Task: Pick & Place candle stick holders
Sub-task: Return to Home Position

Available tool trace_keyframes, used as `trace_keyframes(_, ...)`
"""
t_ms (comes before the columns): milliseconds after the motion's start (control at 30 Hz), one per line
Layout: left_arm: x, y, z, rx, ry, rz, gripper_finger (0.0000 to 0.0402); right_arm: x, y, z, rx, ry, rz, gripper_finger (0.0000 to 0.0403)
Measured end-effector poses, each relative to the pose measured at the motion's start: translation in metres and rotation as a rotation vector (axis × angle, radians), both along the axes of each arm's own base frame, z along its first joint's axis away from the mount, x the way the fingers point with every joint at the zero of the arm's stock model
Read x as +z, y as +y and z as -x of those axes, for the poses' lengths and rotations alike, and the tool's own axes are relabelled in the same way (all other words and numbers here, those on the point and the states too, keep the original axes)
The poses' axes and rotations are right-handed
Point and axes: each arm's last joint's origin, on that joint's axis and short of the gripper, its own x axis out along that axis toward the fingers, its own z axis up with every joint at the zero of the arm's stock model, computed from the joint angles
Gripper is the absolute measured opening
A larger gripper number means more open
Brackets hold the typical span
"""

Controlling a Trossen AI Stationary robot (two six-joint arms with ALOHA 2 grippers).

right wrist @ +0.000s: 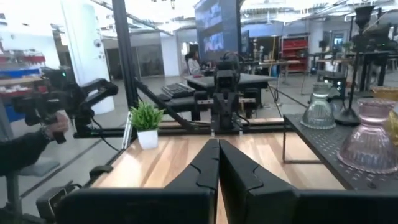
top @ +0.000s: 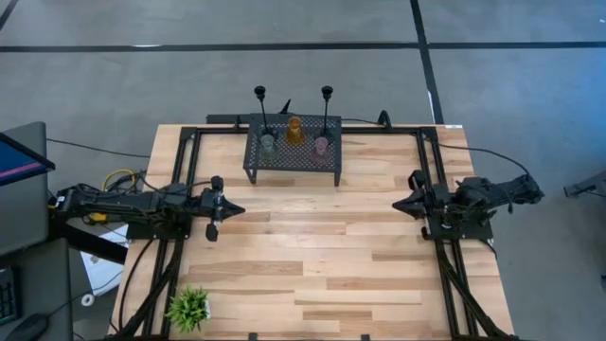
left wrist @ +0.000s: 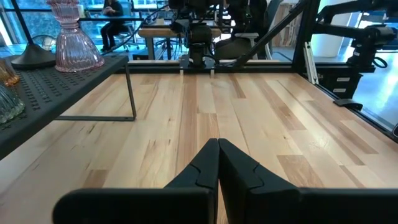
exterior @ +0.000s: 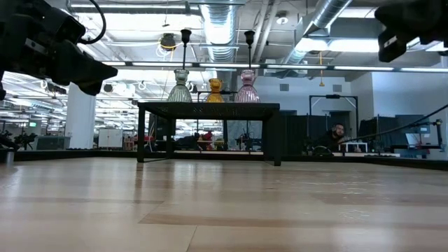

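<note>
Five candle stick holders stand on their bases on the black mesh stand (top: 294,161) at the table's far middle: two tall thin black stems (top: 260,104) (top: 327,102), a grey-green one (top: 268,144), an amber one (top: 294,131) and a pink one (top: 321,147). In the low view they show as grey-green (exterior: 180,86), amber (exterior: 215,91) and pink (exterior: 247,87). My left gripper (top: 239,211) is shut and empty at the table's left. My right gripper (top: 398,203) is shut and empty at the table's right. Both are well short of the stand.
A small spiky green plant in a white pot (top: 188,308) stands at the near left corner. Bare wooden table (top: 312,246) lies between the two grippers and in front of the stand. A person's arm (right wrist: 25,149) holds a device beyond the table.
</note>
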Motion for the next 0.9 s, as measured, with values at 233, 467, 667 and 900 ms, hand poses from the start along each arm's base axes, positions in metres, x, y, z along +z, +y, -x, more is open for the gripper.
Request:
trace_keyframes(233, 0.000, 0.000, 0.000, 0.000, 0.003, -0.001, 0.0007, -0.018, 0.003, -0.006, 0.014, 0.011, -0.029, 0.0000)
trace_keyframes(467, 0.000, 0.000, 0.000, 0.000, 0.003, -0.001, 0.0007, -0.039, 0.005, -0.013, 0.024, -0.011, -0.042, 0.0000)
trace_keyframes(667, 0.000, 0.000, 0.000, 0.000, 0.003, -0.001, 0.0007, -0.041, 0.009, -0.013, 0.159, -0.006, -0.053, 0.0000)
trace_keyframes(900, 0.000, 0.000, 0.000, 0.000, 0.003, -0.001, 0.0008, -0.050, 0.011, -0.013, 0.200, 0.074, 0.026, 0.0000)
